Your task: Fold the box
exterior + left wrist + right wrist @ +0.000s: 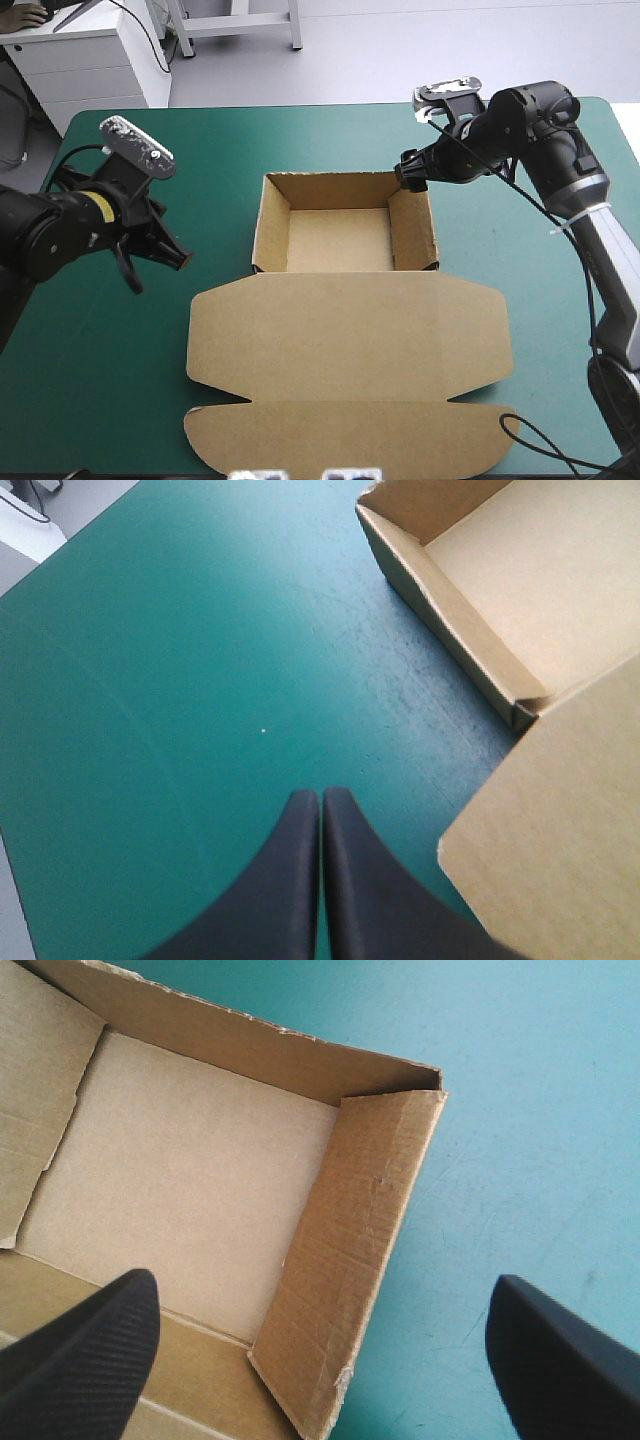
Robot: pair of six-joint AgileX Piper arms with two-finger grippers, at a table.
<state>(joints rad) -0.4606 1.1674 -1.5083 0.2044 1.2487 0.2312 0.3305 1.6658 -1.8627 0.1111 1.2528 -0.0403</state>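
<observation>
Right gripper (410, 175) spread wide, box (340, 240) directly beneath, right wall (350, 1260) lengthwise between its fingers; left gripper (320, 795) pressed together, well apart.

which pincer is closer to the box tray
Right. The right pincer hovers open over the right wall of the box; the left pincer, shut, sits apart over the teal-green cover to its left.

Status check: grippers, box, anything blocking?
Left gripper shut, over teal-green cover beside the box. Right gripper open, over its right wall. Box an open tray, walls up, lid flat. No obstruction seen.
</observation>
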